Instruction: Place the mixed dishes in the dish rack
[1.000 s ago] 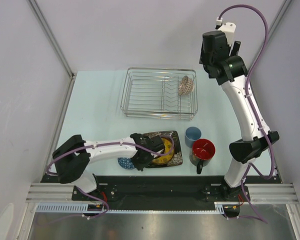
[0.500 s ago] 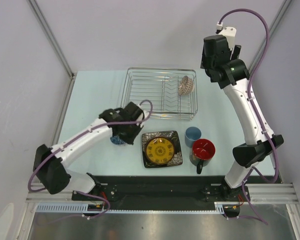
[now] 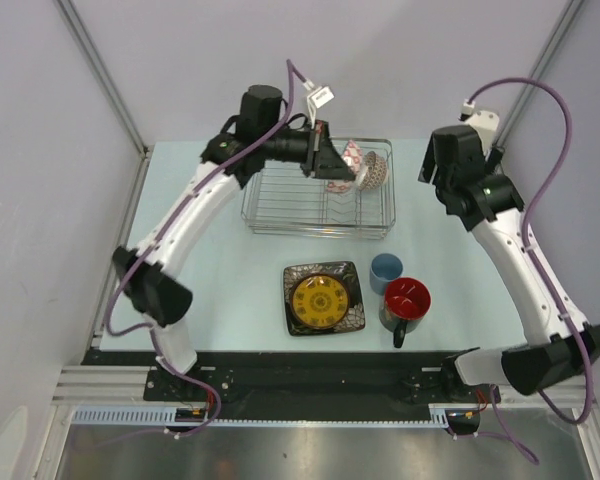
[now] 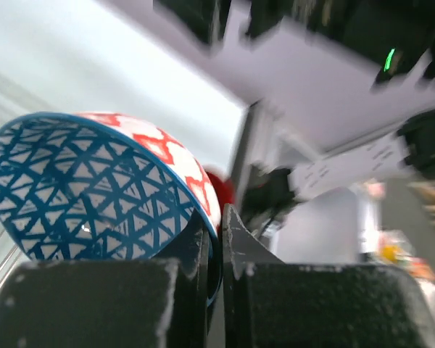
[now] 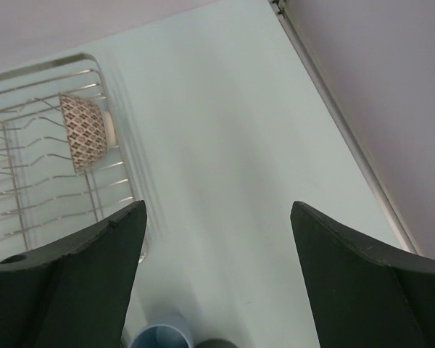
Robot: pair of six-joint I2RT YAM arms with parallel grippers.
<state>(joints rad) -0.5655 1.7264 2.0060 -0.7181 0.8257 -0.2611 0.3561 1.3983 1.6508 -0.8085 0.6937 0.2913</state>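
Note:
My left gripper (image 4: 216, 221) is shut on the rim of the blue patterned bowl (image 4: 94, 185), whose outside is red and white. In the top view the left gripper (image 3: 330, 168) holds that bowl (image 3: 347, 160) tilted on edge above the right half of the dish rack (image 3: 280, 190). The pinkish-beige bowl (image 3: 373, 170) stands on edge in the rack, just right of the held bowl. The dark square plate (image 3: 324, 298), light-blue cup (image 3: 385, 271) and dark mug (image 3: 405, 302) sit on the table in front. My right gripper (image 5: 217, 206) is open and holds nothing, right of the rack.
In the right wrist view the rack (image 5: 29, 181) with the pinkish-beige bowl (image 5: 83, 134) lies to the left, and the light-blue cup (image 5: 159, 335) is at the bottom edge. The table's right rail (image 5: 348, 138) runs close by. The enclosure walls surround the table.
My left arm has swung from the near table, by the plate, up over the rack with the blue bowl in its grip. The right arm has dropped and moved right.

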